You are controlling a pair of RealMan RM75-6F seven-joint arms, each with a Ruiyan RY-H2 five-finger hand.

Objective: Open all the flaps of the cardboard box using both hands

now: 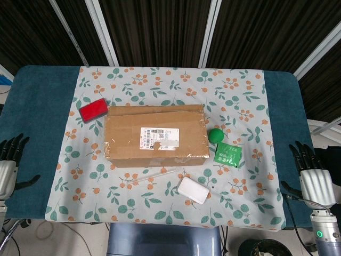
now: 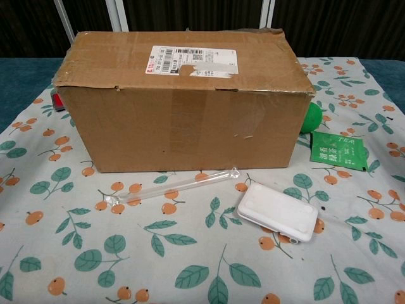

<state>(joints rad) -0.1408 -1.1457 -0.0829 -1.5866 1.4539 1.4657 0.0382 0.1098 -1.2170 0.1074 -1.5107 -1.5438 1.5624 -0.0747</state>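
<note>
- Risk, judged: the cardboard box stood free on the counter, so a lift applied to one flap alone would probably have slid or tipped it; a hand on each side would have steadied it.
- Risk, judged: clear tape appeared to run along the top seam beside the shipping label; flaps pulled against tape could have torn the board instead of opening.
- Risk, judged: small things lay close round the box and could have been swept off by a swinging flap or an incoming arm: a wrapped clear straw just in front of it, a white case in front and to its right, a green ball touching or nearly touching its right end, a green packet beyond the ball, and a red block at its far left corner.
- Position: the box sat at the middle of the floral cloth, long side toward the robot, all flaps shut.
- Appearance: plain brown board, edges worn and ragged, the far right corner crumpled.
- Hands: the left hand and right hand hung at the counter's near corners, well apart from the box, fingers spread and holding nothing.
</note>
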